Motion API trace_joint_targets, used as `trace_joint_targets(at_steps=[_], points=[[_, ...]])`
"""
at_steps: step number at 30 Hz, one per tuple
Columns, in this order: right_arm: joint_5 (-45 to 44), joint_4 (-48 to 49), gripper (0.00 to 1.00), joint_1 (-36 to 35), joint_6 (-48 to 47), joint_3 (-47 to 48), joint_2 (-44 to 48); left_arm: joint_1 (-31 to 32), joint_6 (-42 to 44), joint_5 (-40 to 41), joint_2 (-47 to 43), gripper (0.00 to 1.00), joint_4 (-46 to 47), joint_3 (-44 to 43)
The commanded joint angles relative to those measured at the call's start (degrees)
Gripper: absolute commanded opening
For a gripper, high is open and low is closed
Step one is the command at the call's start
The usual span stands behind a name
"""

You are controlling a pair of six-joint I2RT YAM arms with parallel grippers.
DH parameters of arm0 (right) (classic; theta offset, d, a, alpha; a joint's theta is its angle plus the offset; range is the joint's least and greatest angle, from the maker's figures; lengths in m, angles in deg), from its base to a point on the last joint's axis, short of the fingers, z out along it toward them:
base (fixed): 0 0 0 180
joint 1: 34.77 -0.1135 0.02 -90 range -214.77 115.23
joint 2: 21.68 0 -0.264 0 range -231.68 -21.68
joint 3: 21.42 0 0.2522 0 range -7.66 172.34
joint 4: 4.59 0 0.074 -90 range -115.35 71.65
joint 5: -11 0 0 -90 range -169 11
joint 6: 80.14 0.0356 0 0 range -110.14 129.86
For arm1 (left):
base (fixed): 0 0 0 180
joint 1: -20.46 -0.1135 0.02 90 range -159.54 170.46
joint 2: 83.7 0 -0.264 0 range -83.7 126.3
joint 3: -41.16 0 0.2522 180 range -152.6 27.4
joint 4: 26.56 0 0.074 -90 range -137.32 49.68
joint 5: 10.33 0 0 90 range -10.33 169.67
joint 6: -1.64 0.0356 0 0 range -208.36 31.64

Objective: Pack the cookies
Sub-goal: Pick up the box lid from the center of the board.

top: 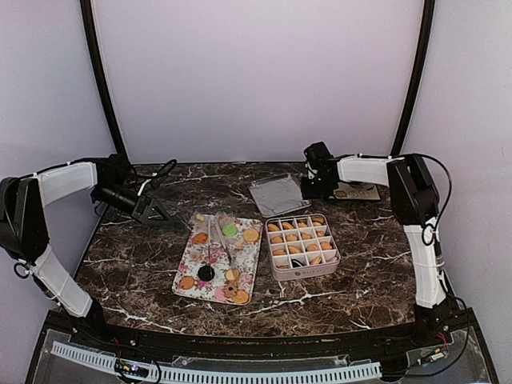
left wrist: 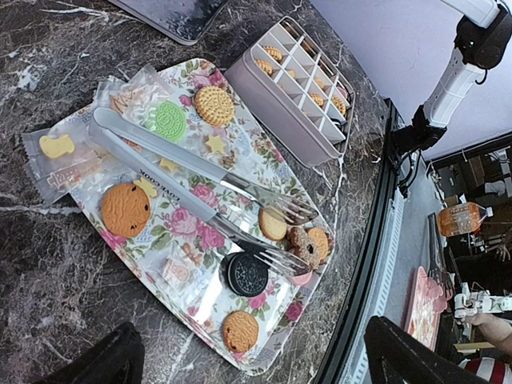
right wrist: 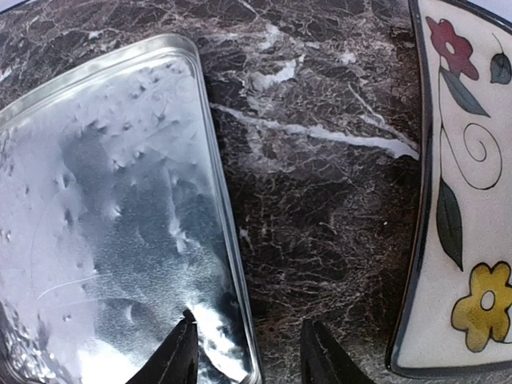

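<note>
Marble desk [top: 128, 264]: cookies [left wrist: 126, 210] loose on tray [left wrist: 256, 148], more filling box [left wrist: 272, 112]. Right end effector [right wrist: 250, 324] released, astride lid [right wrist: 104, 200] rim; left end effector [top: 150, 210] released, empty. Probably lid work: centre on rim, clench gently, lift level, avoiding plate [right wrist: 464, 200].

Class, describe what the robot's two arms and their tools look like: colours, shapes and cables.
Both the left arm and right arm have white, boxy link covers between bulky black joints, with thin black cables looping along them. The left tool and right tool are black. The right one's two fingers are dark and taper to points.
</note>
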Motion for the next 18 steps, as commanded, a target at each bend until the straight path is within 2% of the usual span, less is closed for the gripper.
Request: trace_joint_targets(at_steps=[1,8,17,18], points=[[-1.14,0.6,0.43,0.28,-0.94,1.3,-2.1,-0.27,1.38,0.6,-1.79,0.99,-2.23,0.02],[-1.79,1.09,0.34,0.29,-1.43,0.13,-2.36,-0.23,1.22,0.78,-1.53,0.99,-2.41,-0.51],[0.4,3.27,0.0,0.99,0.58,-2.23,0.18,-0.27,1.11,0.9,-1.63,0.99,-2.52,-0.85],[0.93,3.55,0.0,1.19,0.91,-2.48,0.83,-0.28,1.11,0.94,-1.74,0.99,-2.57,-0.87]])
